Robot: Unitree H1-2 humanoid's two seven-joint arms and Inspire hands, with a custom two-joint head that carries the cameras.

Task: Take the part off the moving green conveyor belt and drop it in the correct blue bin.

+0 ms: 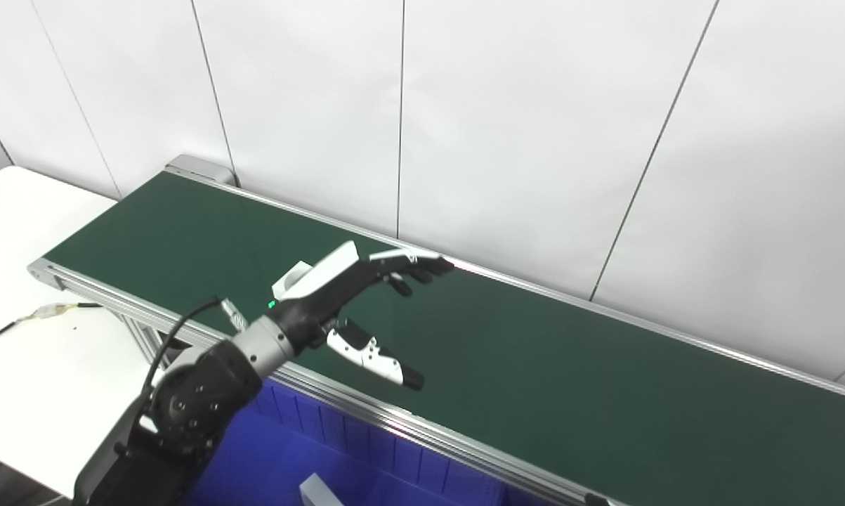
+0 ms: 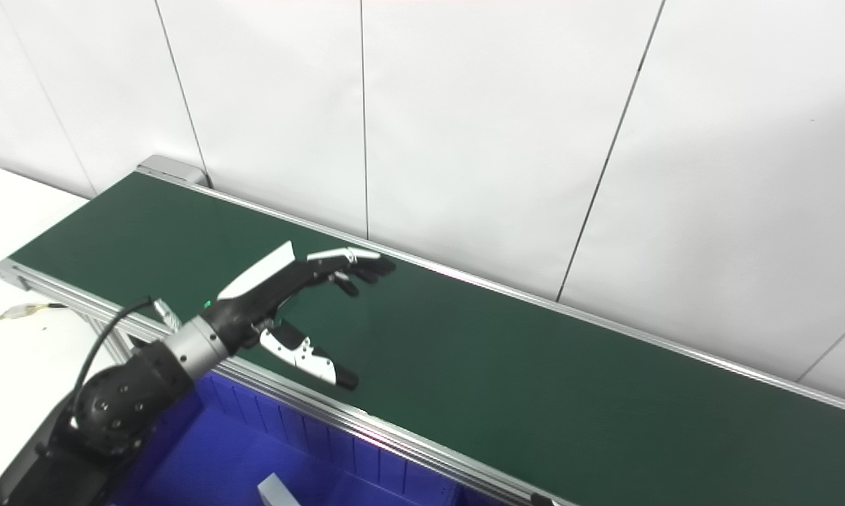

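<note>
Down at the near edge, the blue bin (image 1: 303,450) is sitting just below the conveyor's near rail (image 1: 394,414), and a pale grey piece (image 1: 318,490) is poking up inside it, cut off by the frame so I cannot tell what it is. The left arm is reaching in from the lower left, its dark rounded wrist joint (image 1: 197,397) hanging over the bin's left end, with a black cable (image 1: 176,330) looping off it. Over on the left, the white bench (image 1: 36,379) is carrying a thin wire with a clear connector (image 1: 46,310).

Moving out, the left robot hand (image 1: 355,309) is hovering over the green conveyor belt (image 1: 570,365), released, grasping nothing: the fingers (image 1: 411,263) are stretching toward the far rail while the thumb (image 1: 376,360) is splaying out near the near rail. A white part is partly showing on the belt behind the left hand, and the right robot hand is not appearing in either view.

Beyond that, the belt is running from far left to near right, and white wall panels (image 1: 520,126) are standing right behind its far rail.
</note>
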